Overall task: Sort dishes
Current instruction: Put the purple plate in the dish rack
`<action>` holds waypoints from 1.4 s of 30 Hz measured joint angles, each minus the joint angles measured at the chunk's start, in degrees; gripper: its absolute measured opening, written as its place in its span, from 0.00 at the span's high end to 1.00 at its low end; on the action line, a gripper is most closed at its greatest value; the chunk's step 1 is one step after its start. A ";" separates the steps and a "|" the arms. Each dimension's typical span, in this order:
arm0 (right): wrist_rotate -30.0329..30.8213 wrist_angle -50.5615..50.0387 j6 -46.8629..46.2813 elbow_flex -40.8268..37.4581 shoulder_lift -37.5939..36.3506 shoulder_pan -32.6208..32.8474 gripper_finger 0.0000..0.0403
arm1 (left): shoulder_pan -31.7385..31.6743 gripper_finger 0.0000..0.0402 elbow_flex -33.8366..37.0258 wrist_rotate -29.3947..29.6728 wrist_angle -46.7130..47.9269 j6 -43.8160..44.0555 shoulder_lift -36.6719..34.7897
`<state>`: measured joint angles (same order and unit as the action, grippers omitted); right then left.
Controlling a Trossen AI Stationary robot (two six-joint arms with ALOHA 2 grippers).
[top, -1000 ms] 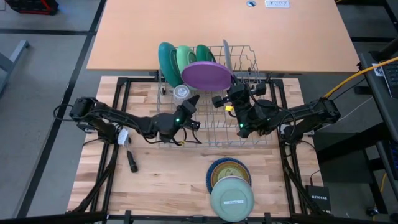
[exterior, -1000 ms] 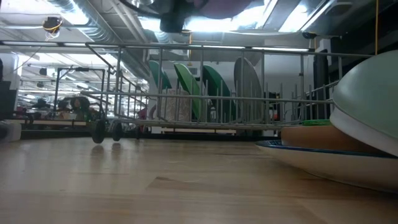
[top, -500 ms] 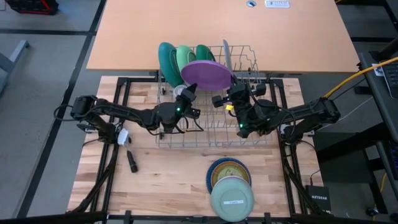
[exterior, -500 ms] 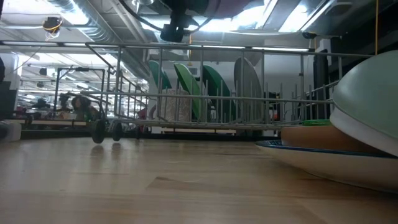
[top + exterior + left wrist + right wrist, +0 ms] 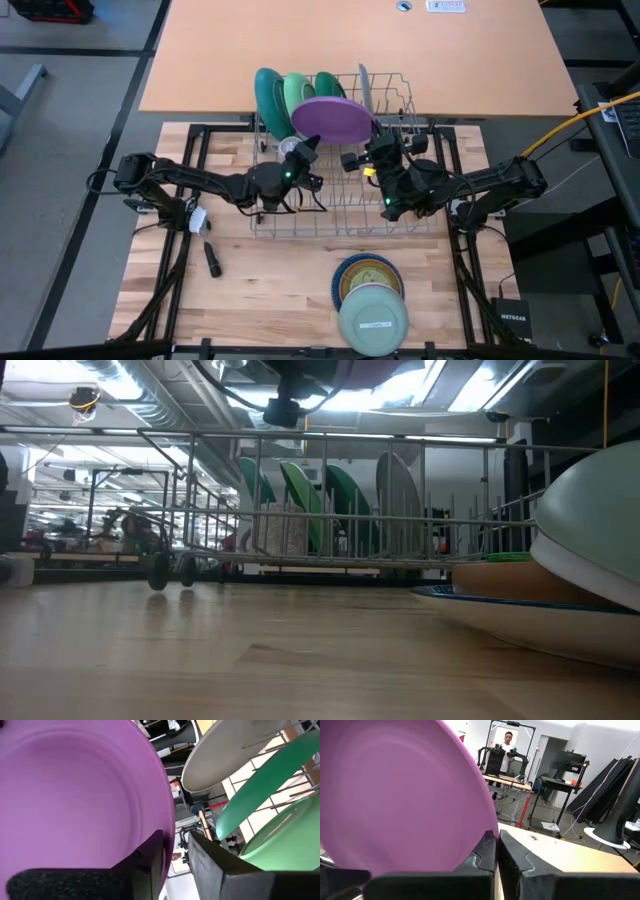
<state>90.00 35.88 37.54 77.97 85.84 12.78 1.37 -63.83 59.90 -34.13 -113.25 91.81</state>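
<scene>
left gripper (image 5: 303, 149) moved level from rack front to purple plate (image 5: 335, 120) rim, fingers closing on it.

Only one word can be read: "NETGEAR", in pale letters on the small black box (image 5: 513, 317) that sits by the near right corner of the bench (image 5: 260, 290) in the high view. A white label (image 5: 376, 324) lies on the pale green bowl (image 5: 373, 319) at the front of the bench, and another white label (image 5: 445, 6) on the far tan tabletop (image 5: 200, 60), but their print is too small to read.
</scene>
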 joint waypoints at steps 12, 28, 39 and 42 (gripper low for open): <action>-0.06 -0.04 0.00 0.00 0.11 0.00 0.98 | 0.15 0.99 0.00 -0.18 0.14 -1.05 0.00; 0.13 -1.30 -0.22 0.00 1.40 0.00 0.98 | 0.50 0.99 0.09 0.32 0.98 4.69 0.02; 0.00 -0.94 -0.28 0.00 1.46 0.00 0.98 | 0.35 0.86 0.09 0.39 0.72 5.07 0.02; -0.02 -0.94 -0.28 0.00 1.46 0.00 0.98 | 0.35 0.82 0.09 0.44 0.72 5.01 0.02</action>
<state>89.98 34.94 37.26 77.97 87.31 12.78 1.72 -63.75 60.34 -33.41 -108.25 91.83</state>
